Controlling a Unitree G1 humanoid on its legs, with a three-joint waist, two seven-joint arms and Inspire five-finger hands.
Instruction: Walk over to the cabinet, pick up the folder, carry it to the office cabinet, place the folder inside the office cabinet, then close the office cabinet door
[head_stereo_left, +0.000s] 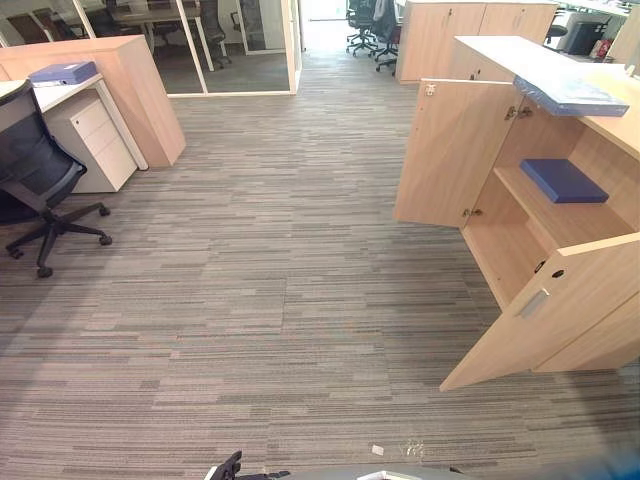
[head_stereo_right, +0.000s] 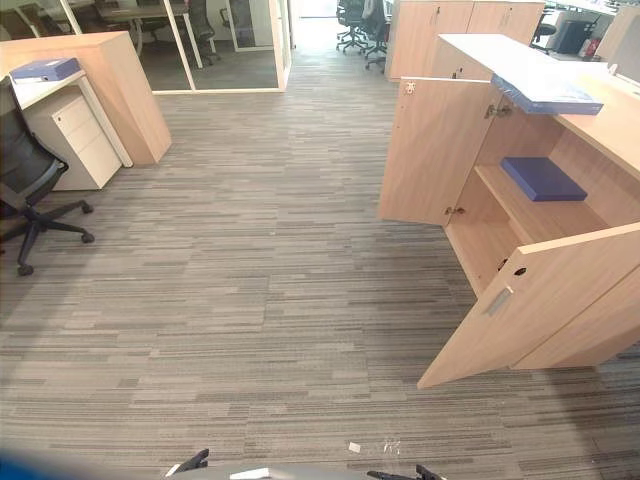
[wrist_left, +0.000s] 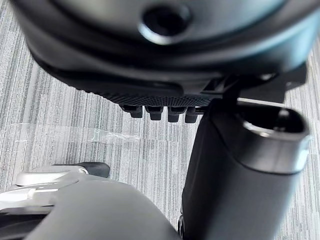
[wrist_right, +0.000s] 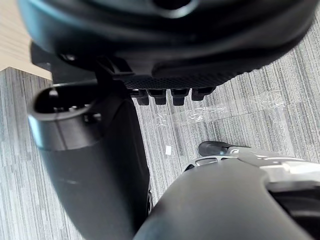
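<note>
Grey striped carpet (head_stereo_left: 250, 300): covers the floor of the office from the near edge to the glass wall (head_stereo_left: 240, 45) at the back.
Office cabinet (head_stereo_left: 600, 160): pale wood, on the right, with both doors swung out.
Far door (head_stereo_left: 450, 150): open and upright, turned out toward the middle of the room.
Near door (head_stereo_left: 575, 320): open, its outer face with a silver handle plate (head_stereo_left: 533, 303) toward the camera.
Desk (head_stereo_left: 130, 90): on the left, a wooden end panel with a white tabletop in front of it.
Office chair (head_stereo_left: 35, 175): black, on castors, at the left edge just in front of the desk.
Drawer unit (head_stereo_left: 95, 140): white, standing under the tabletop.
Folder (head_stereo_left: 563, 181): dark blue, lying flat on the middle shelf inside the office cabinet, well apart from both hands.
Second folder (head_stereo_left: 570, 95): paler blue, lying on top of the office cabinet above the open shelf.
Third folder (head_stereo_left: 62, 72): blue, lying on the tabletop at the left.
Left hand (wrist_left: 150, 92): hanging over the carpet, fingers relaxed, grasping nothing.
Right hand (wrist_right: 170, 80): likewise over the carpet, fingers relaxed and empty.
Clear tape (wrist_left: 75, 134): a strip stuck to the carpet below the hands, with a small white scrap (head_stereo_left: 377, 450) near it.
</note>
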